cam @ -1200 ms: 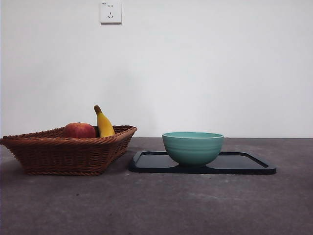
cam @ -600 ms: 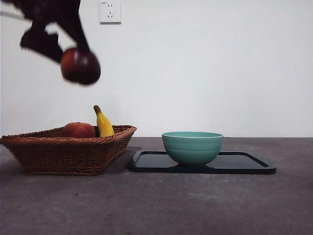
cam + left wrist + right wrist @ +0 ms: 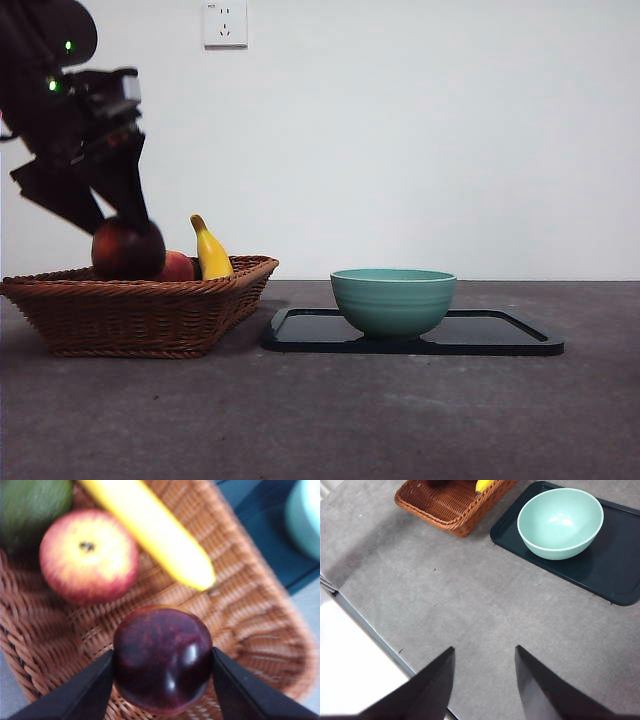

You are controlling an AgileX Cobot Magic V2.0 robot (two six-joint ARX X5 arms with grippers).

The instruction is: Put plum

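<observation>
My left gripper [image 3: 162, 662] is shut on the plum [image 3: 162, 657], a glossy dark maroon fruit held between the two black jaws well above the floor of the wicker basket [image 3: 250, 610]. In the front view that arm [image 3: 75, 130] reaches down from the upper left, and the plum [image 3: 125, 250] sits at the height of the basket's [image 3: 140, 315] rim. My right gripper [image 3: 484, 672] hangs open high over the bare table, holding nothing.
The basket also holds a red-yellow peach-like fruit [image 3: 87, 555], a banana [image 3: 150, 530] and a green fruit [image 3: 32, 502]. To its right a teal bowl [image 3: 393, 300] stands on a dark tray [image 3: 500, 335]. The table edge [image 3: 375, 635] runs near the right gripper.
The left arm came into view from the upper left carrying the plum, then lowered it from high above the basket down to rim height inside it.
</observation>
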